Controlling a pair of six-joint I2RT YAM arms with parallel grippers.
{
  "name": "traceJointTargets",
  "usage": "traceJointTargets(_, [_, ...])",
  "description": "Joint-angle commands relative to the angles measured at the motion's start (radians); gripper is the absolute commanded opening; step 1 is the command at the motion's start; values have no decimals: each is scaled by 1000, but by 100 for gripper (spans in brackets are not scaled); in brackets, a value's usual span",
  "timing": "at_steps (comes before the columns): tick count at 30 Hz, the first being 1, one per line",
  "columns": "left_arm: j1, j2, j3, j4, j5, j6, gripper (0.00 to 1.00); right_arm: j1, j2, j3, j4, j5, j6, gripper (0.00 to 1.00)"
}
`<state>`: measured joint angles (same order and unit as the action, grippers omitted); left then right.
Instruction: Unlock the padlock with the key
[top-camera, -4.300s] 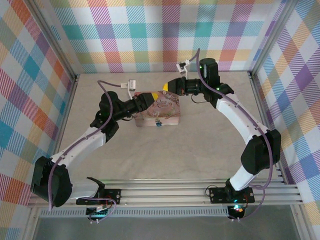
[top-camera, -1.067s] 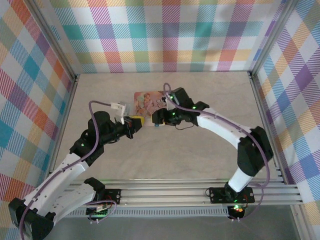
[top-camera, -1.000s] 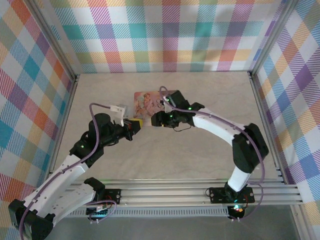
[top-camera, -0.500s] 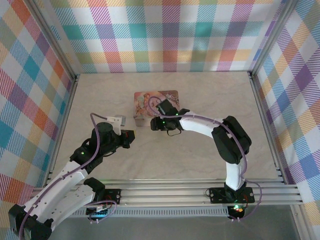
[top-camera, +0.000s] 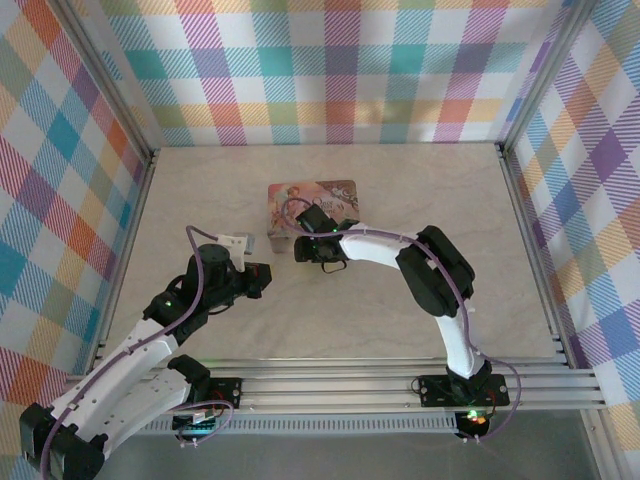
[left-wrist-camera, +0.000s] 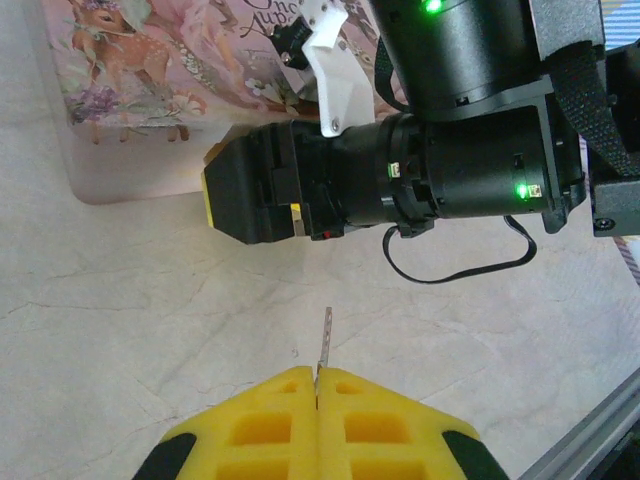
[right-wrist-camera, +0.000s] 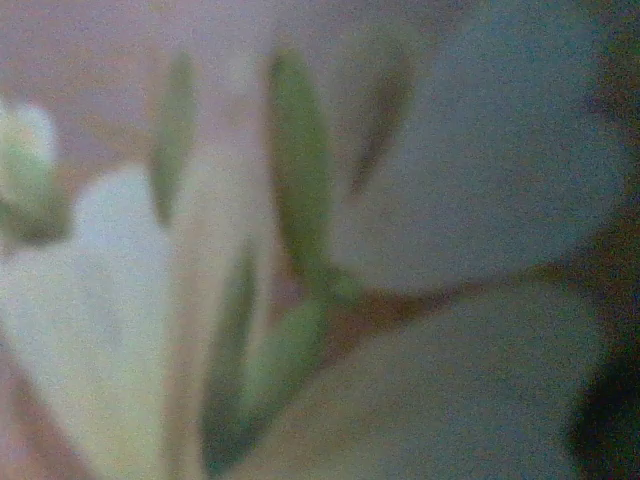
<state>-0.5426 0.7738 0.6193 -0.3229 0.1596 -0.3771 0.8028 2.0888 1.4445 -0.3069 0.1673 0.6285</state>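
Left gripper: pads pinched on the key, blade forward; drawn back from the pink box. Right gripper: newly against the box front, finger state unclear, padlock hidden behind it. Insertion pending.

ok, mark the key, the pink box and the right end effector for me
key (left-wrist-camera: 324, 340), left wrist view, mid-shaft
pink box (left-wrist-camera: 140, 110), left wrist view, printed lid
right end effector (left-wrist-camera: 214, 190), left wrist view, yellow fingertips

White arm links, black joints, purple cables, green LEDs, white bracket; yellow pincer pads.
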Motion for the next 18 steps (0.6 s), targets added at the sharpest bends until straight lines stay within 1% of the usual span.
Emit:
traceJointTargets(1, [0,-15,16,-27,23,17,0,4,-4,27,9,53,17,58])
traceJointTargets(10, [0,2,23,-41,74,38,0,4,-10,26,27,84,-3,52])
traceJointTargets(15, [0,-8,12,-50,81,49,0,4,-19,22,34,96,-28,42])
traceJointTargets(18, [0,-17,4,-56,84,64,0,4,-30,22,41,99,-50,33])
